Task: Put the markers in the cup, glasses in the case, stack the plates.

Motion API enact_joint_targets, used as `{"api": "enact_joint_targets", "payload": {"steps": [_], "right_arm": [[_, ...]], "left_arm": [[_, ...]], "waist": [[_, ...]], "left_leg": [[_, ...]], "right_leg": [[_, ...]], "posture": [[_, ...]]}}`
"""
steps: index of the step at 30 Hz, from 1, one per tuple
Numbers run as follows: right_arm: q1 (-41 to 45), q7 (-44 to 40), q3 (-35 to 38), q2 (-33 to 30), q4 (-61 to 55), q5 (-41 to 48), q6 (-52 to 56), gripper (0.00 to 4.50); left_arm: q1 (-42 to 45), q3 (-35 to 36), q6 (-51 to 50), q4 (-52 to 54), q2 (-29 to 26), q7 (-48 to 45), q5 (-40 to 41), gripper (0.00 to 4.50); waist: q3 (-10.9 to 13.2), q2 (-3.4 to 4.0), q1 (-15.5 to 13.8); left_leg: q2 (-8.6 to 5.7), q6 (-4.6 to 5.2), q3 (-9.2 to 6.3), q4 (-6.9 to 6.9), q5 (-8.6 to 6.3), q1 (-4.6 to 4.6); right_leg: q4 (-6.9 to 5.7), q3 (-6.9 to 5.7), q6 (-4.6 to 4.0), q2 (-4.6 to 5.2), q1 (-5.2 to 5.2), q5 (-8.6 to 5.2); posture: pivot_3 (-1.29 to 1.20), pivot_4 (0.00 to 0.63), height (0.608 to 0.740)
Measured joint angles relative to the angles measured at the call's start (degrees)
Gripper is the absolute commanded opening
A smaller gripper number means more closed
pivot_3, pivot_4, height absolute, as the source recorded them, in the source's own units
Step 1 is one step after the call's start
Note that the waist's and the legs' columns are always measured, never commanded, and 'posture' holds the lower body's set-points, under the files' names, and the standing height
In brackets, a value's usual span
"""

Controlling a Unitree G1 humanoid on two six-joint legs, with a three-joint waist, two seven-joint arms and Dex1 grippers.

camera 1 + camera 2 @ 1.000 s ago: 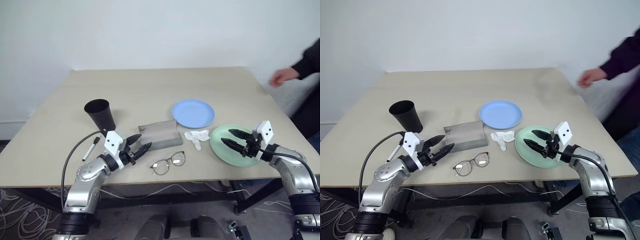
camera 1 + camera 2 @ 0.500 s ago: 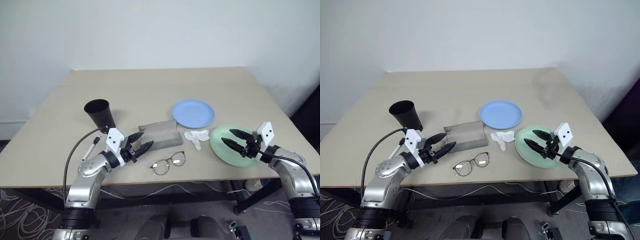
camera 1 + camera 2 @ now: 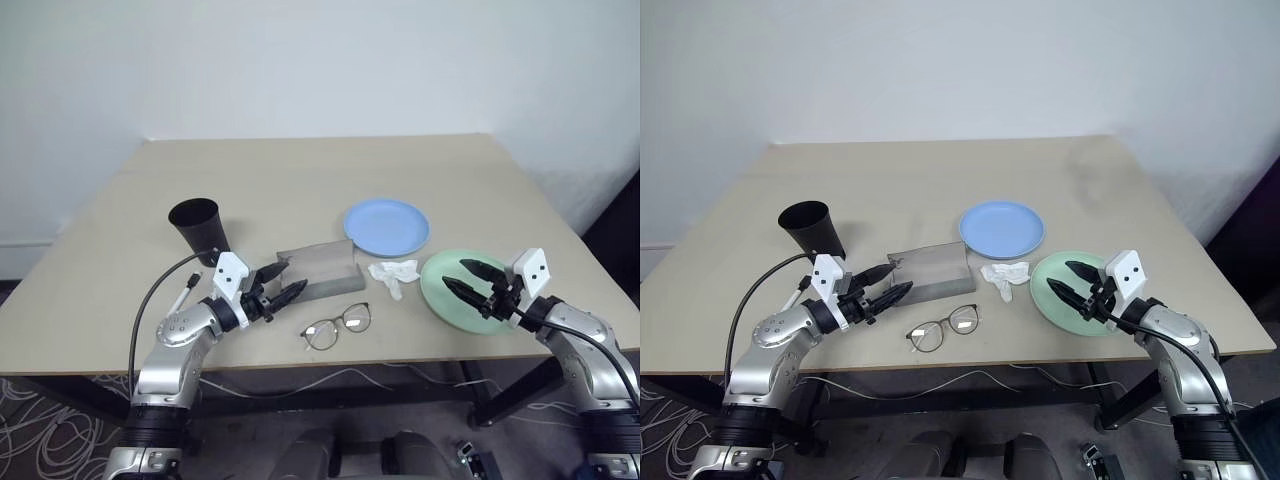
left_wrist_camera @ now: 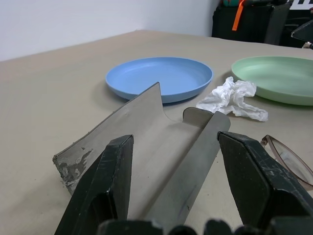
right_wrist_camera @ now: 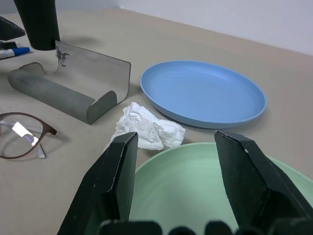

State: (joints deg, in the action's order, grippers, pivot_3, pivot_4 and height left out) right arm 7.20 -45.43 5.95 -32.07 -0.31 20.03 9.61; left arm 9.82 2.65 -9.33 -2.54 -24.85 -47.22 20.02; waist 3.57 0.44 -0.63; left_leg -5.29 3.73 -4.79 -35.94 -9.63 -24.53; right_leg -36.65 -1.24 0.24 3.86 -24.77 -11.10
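While the grey case [image 3: 320, 268] lies open at the middle of the bench [image 3: 300, 180], the left end effector [image 3: 279, 282] hangs just off its left end with fingers spread, empty. Behind the case's left end stands the black cup [image 3: 199, 230], with a marker [image 3: 182, 298] lying below it. The glasses [image 3: 336, 326] rest just in front of the case. To the case's right sit a crumpled tissue [image 3: 394, 273], the blue plate [image 3: 386, 226] and the green plate [image 3: 450, 285]; the right end effector [image 3: 472, 278] hovers spread over the green one.
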Motion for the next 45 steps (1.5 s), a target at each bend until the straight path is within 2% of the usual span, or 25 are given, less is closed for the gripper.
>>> {"api": "enact_joint_targets", "payload": {"steps": [4, 8, 14, 18, 22, 45], "right_arm": [[-0.02, 2.97, -0.09, 0.36, -1.57, -1.01, 1.36, 2.72], [-1.70, 6.60, -0.51, 1.26, -9.16, -1.07, 6.09, 2.72], [-5.44, 15.28, -8.56, 2.43, -21.77, -7.02, 17.96, 2.72], [-5.65, 20.90, -13.52, 3.40, -22.14, -13.61, 22.20, 2.72], [-4.97, 24.71, -14.27, 5.60, -20.25, -16.96, 24.91, 2.72], [-0.92, 25.13, -20.16, 4.10, -22.51, -24.70, 37.95, 2.72]], "left_arm": [[-0.69, -0.01, -0.07, 0.63, 0.02, 0.12, 0.00, 2.85], [-0.91, -0.03, -0.07, 0.64, 0.06, 0.29, -0.01, 2.85], [1.84, -1.69, 0.00, -0.85, 1.67, 0.01, -0.05, 2.85], [3.59, -2.39, 0.53, -1.94, 2.83, -0.29, -0.08, 2.85], [3.93, -3.63, 0.98, -2.76, 3.37, -0.76, -0.15, 2.85], [3.01, -3.69, -0.23, -2.01, 2.62, -2.07, 0.07, 2.85]], "waist": [[0.00, 0.00, 0.00], [0.00, 0.01, -0.01], [-0.01, 0.00, -0.14], [-0.01, 0.00, -0.01], [-0.01, -0.01, -0.02], [-0.02, -0.04, -0.03]], "left_leg": [[0.00, 0.00, 0.00, 0.00, 0.00, 0.00], [0.01, 0.00, -0.01, 0.04, 0.00, -0.01], [0.00, 0.00, 0.03, 0.07, 0.00, -0.06], [-0.01, 0.00, 0.10, 0.09, 0.00, -0.06], [-0.01, -0.01, 0.10, 0.11, 0.00, -0.05], [-0.01, 0.00, 0.03, -0.01, 0.00, -0.02]], "right_leg": [[-0.01, 0.01, 0.00, 0.00, 0.00, 0.00], [-0.02, 0.03, 0.00, -0.01, -0.04, 0.00], [-0.04, 0.04, -0.01, 0.03, -0.05, 0.00], [-0.04, 0.07, -0.01, 0.03, -0.11, 0.00], [-0.07, 0.05, -0.01, 0.03, -0.19, 0.00], [-0.01, -0.06, 0.01, 0.04, -0.05, 0.00]], "posture": [[0.00, 0.000, 0.737], [0.00, 0.000, 0.737], [0.00, 0.000, 0.737], [0.00, 0.000, 0.737], [0.00, 0.000, 0.737], [0.00, 0.000, 0.737]]}}
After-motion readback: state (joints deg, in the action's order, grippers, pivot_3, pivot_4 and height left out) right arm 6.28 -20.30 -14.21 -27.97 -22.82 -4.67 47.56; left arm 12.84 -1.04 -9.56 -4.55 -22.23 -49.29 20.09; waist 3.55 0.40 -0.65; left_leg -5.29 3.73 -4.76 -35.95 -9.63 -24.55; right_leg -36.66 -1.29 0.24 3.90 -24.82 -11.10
